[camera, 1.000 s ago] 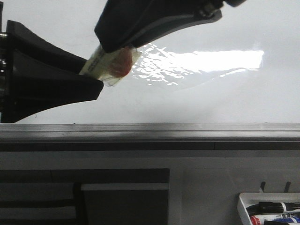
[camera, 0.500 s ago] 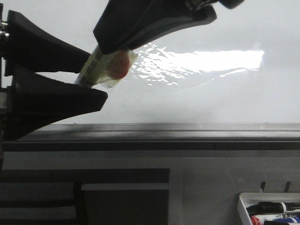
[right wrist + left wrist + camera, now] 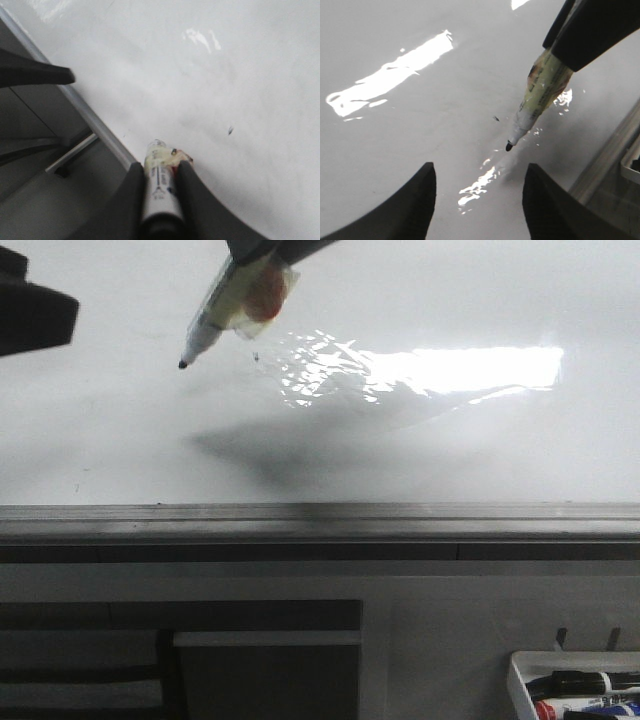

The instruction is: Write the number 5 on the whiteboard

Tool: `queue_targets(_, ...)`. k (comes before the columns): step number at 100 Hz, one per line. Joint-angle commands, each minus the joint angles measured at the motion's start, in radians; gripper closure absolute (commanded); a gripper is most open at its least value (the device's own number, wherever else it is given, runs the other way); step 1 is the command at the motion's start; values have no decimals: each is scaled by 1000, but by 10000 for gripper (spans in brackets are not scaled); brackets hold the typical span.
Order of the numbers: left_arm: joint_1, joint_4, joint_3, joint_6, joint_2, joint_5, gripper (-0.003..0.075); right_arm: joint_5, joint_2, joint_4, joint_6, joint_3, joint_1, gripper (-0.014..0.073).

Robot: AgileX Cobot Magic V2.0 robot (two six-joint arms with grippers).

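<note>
Tray (image 3: 520,680) of spare markers, lower right; grey metal strip (image 3: 320,525) across mid-frame. Beyond, whiteboard (image 3: 450,460) fills upper half, glare upper right; number 5 not yet drawn, only tiny speck (image 3: 257,357). Change: left gripper (image 3: 479,200) has let go and withdrawn to upper left, jaws apart, empty. Right gripper (image 3: 161,180), top centre, clamps marker (image 3: 215,315); tip now exposed, apparently just above board. Judgement: writing can start.
</note>
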Motion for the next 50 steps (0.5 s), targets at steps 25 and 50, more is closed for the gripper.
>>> queue_targets(25, 35, -32, -25, -11, -51, -52, 368, -29, 93, -27, -36, -227, -72, 655)
queue_targets(50, 35, -33, -25, -11, -51, -52, 368, 10, 123, -27, -36, -226, -103, 655)
